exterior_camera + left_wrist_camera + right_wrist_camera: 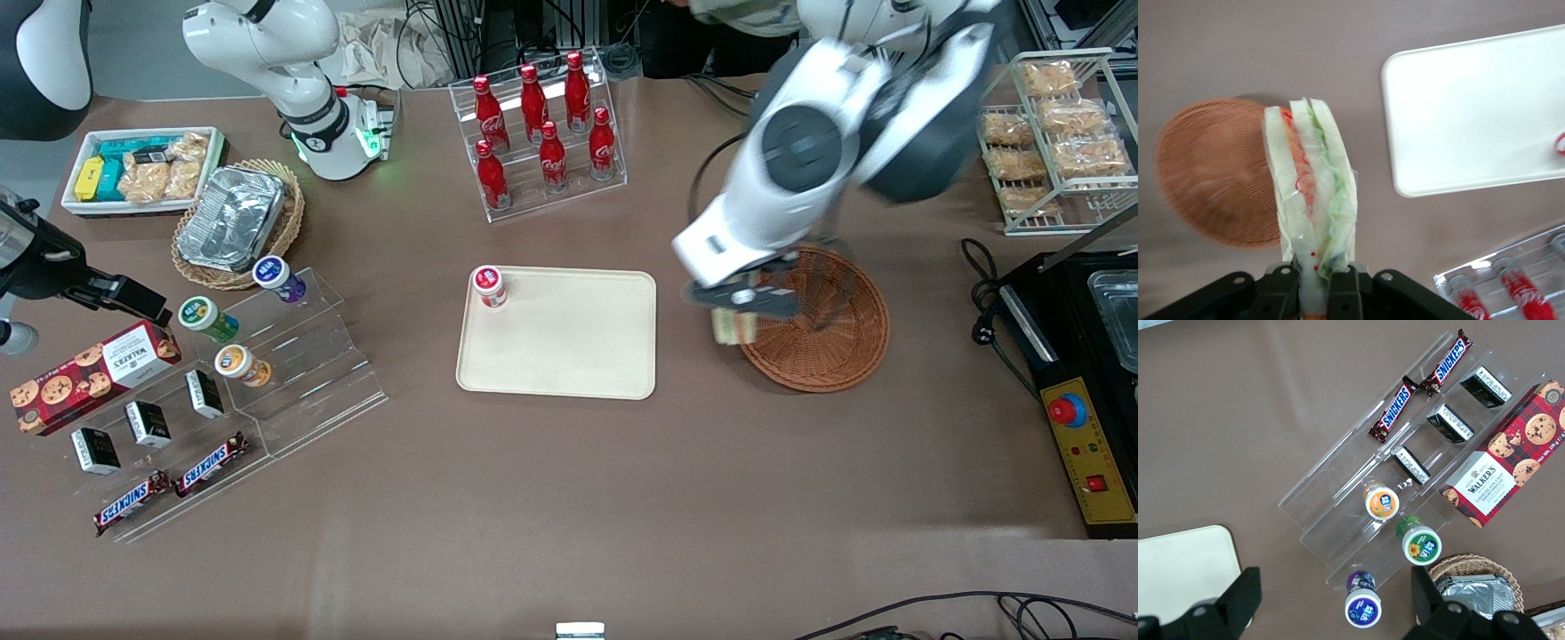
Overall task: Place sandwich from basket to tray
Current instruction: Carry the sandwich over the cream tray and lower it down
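Sandwich (1313, 193) hangs clamped in the gripper (1317, 283), long axis pointing straight out past the basket (1211, 173) rim.

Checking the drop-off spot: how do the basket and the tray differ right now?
The basket is round, reddish-brown wicker; the tray is rectangular, smooth and cream. The basket looks empty; the tray carries a small red-lidded cup at one corner. The gripper, shut on the sandwich, hangs at the basket's edge. Both sit flat.
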Robot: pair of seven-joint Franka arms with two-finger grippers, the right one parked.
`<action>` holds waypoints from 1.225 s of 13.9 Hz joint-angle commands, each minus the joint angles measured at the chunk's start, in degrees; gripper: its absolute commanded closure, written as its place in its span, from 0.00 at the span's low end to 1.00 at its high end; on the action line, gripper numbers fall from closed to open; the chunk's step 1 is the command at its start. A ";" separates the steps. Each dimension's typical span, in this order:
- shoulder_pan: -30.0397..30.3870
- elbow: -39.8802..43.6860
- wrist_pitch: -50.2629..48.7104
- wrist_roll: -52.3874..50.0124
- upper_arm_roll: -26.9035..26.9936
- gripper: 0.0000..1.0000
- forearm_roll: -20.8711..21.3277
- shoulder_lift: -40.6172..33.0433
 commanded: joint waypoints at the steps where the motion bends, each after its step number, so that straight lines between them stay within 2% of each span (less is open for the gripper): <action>1: -3.64 -0.71 7.68 -4.03 0.16 1.00 -0.97 5.07; 5: -7.16 -10.47 24.65 -5.71 0.25 1.00 -0.44 6.75; 9: -8.84 -10.84 28.89 -8.96 0.34 1.00 -0.18 12.28; 10: -9.10 -10.84 29.77 -9.66 0.42 0.94 -0.18 13.25; 11: -9.10 -10.84 30.04 -10.19 0.51 0.87 -0.09 13.69; 12: -9.10 -10.84 30.04 -10.28 0.51 0.71 -0.18 13.70; 13: -9.02 -10.84 30.04 -10.29 0.60 0.23 -0.18 13.70; 14: -9.02 -10.84 30.04 -10.46 0.69 0.01 -0.18 13.52; 17: -8.58 -10.57 29.69 -12.74 0.78 0.01 0.08 12.47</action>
